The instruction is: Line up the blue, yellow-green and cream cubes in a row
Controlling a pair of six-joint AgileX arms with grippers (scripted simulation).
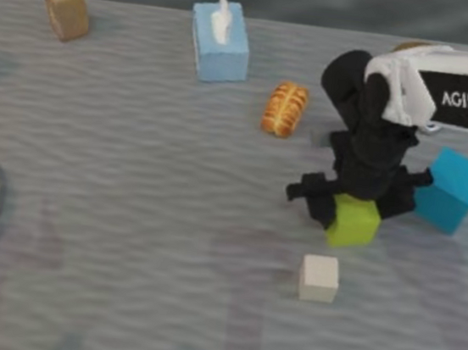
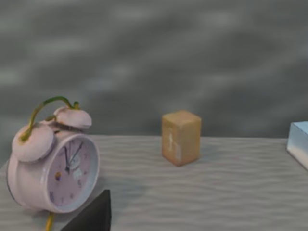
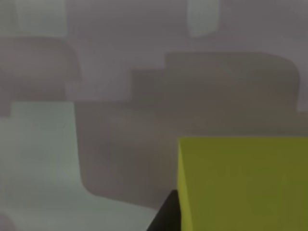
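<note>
As the top view shows, your right gripper (image 1: 356, 209) sits directly over the yellow-green cube (image 1: 354, 222) at the table's right-centre, its black body hiding the cube's far half. Whether its fingers are closed on the cube or merely straddle it cannot be told: the right wrist view gives only one flat lime face (image 3: 243, 183) filling a corner, with a sliver of dark finger beside it. The blue cube (image 1: 452, 190), the largest, stands just to the right of the gripper, turned at an angle and close to its housing. The cream cube (image 1: 319, 278), the smallest, lies nearer the front edge, a little left of the yellow-green one and apart from it. No row is formed yet.

Judge all three as rigid, matte and probably light, so moderate pressure on two opposite flat faces, taken at mid-height and square to the fingers, should hold them; a corner grip would likely twist them. Watch the blue cube when you move, since the housing could nudge it.

Your left arm is parked at the left edge, near the alarm clock (image 2: 53, 161); its fingers' state cannot be told. A tan block (image 1: 65, 7), tissue box (image 1: 219, 43) and bread roll (image 1: 285, 109) lie at the back, clear of the work.
</note>
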